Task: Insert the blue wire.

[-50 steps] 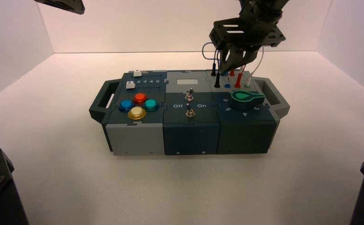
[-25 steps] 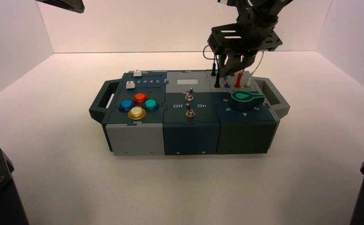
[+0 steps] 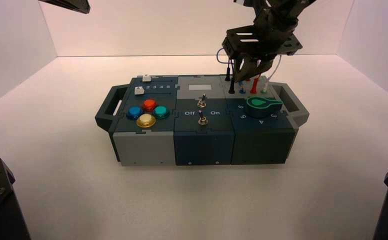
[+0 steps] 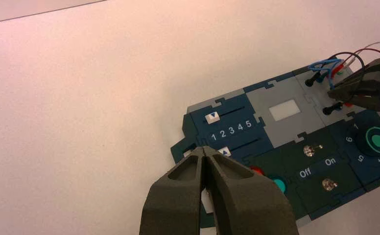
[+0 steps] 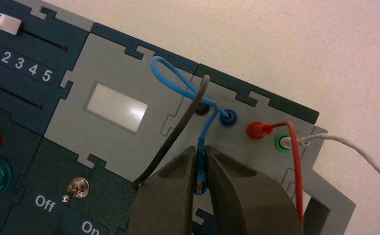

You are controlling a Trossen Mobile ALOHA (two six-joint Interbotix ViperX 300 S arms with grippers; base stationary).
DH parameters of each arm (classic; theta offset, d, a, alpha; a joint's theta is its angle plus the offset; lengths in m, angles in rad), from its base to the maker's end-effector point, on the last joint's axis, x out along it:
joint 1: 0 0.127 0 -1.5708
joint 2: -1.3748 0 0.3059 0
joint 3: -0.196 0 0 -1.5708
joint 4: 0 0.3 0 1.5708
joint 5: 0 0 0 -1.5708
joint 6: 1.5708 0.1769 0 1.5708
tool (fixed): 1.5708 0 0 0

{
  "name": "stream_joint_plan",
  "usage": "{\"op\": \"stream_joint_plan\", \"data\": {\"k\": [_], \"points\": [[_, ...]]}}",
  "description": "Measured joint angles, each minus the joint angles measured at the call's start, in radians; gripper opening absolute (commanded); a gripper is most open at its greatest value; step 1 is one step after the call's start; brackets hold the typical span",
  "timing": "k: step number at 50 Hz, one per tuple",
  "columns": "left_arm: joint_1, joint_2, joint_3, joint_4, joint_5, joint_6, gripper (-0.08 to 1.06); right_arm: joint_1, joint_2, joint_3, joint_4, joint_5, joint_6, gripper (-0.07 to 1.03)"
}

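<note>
The right gripper [image 5: 201,169] is clenched on the blue wire [image 5: 171,78], a thin looping cable whose plug seems brass-tipped; the left gripper [image 4: 205,154] is pinched shut.

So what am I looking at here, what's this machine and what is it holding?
A two-armed robot faces a control box on a white table. One picture looks down from above; the other two come from cameras on each wrist. The box carries coloured buttons, two toggle switches, a green knob and wires. The right end effector is shut on the blue wire, gripping its plug, with the pin showing between its fingers, above the sockets at the box's back right. The left end effector, shut and empty, waits above the box's left end.
</note>
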Motion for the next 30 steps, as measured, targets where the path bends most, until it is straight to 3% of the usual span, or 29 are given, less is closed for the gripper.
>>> {"op": "stream_joint_plan", "data": {"k": [30], "points": [[0.000,0.000,0.002,0.000,-0.002,-0.002,-0.03,0.003,-0.052,0.044,0.012,-0.008,0.002,-0.02]]}}
